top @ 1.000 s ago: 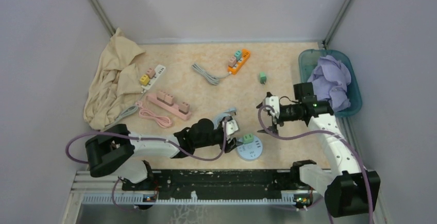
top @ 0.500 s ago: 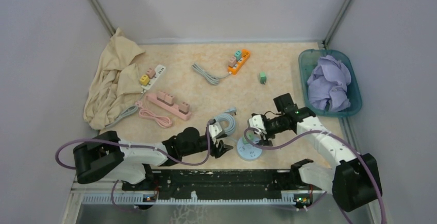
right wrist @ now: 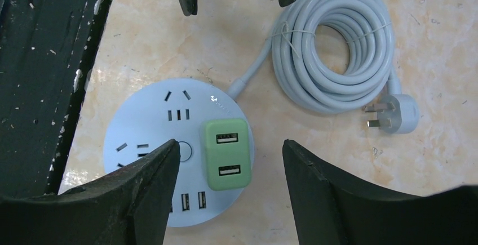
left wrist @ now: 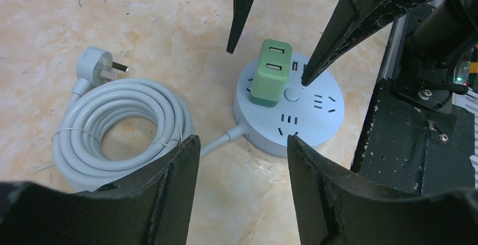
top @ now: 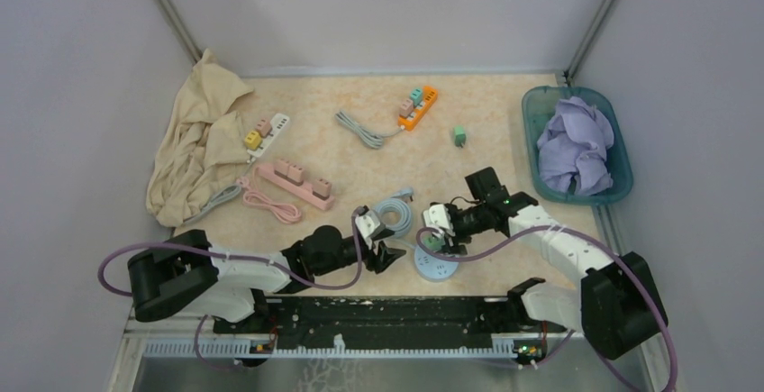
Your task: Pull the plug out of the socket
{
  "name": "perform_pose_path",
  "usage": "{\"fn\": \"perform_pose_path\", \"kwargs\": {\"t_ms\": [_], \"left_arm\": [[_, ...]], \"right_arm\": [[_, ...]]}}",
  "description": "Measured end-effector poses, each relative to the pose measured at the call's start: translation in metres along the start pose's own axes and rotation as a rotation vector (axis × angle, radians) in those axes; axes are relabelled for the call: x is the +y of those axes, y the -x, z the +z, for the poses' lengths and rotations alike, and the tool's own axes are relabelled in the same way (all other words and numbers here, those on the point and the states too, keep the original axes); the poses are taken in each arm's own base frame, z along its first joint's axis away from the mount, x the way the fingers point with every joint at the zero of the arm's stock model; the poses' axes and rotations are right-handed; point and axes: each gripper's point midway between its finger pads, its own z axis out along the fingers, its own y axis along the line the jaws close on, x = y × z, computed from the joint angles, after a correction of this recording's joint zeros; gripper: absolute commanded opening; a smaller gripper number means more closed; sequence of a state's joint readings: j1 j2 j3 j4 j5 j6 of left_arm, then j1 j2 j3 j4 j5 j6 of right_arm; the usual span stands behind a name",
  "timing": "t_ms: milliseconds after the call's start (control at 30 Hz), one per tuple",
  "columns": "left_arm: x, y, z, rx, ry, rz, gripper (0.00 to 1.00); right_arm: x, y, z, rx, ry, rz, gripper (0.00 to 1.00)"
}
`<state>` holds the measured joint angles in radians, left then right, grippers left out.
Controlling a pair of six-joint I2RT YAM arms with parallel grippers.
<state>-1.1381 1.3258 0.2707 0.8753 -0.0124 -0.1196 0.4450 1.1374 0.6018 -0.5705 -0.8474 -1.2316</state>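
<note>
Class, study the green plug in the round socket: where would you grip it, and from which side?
Take the green plug by its two long flat sides, above the round socket, coming straight down. It stands upright, both sides exposed; the right pincer straddles it, open.

Light's bright and even, soft from overhead, so the round pale-blue plastic socket (left wrist: pixel 327 127) barely throws a shadow on the beige marbled tabletop (left wrist: pixel 141 25). Wrist views are crisp mid-frame, murkier along the dark bottom edge.

Socket (right wrist: pixel 147 115) rim behind right claw (right wrist: pixel 230 146); near edge of cable coil (left wrist: pixel 135 96) behind left claw (left wrist: pixel 241 139)
</note>
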Motion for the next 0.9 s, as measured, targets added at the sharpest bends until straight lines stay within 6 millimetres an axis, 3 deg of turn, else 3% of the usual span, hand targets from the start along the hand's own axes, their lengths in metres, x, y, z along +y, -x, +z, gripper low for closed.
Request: {"fn": "perform_pose_path", "kwargs": {"t_ms": [633,800,900], "left_arm": [[-0.0028,0.0079,-0.0012,-0.047,-0.019,0.015,0.64],[-0.0053,0.0027,0.0004,-0.034,-0.039,0.025,0.64],[-0.0074,0.0009,0.0007,-0.029,-0.052,0.032,0.64]], "right_arm": [[-0.0002,-0.0040,0.0066,0.028,0.009,-0.032,0.39],[0.0045,-0.0029,0.0093,0.023,0.026,-0.039,0.24],[0.0048,-0.0020,0.0097,0.020,0.029,-0.043,0.08]]}}
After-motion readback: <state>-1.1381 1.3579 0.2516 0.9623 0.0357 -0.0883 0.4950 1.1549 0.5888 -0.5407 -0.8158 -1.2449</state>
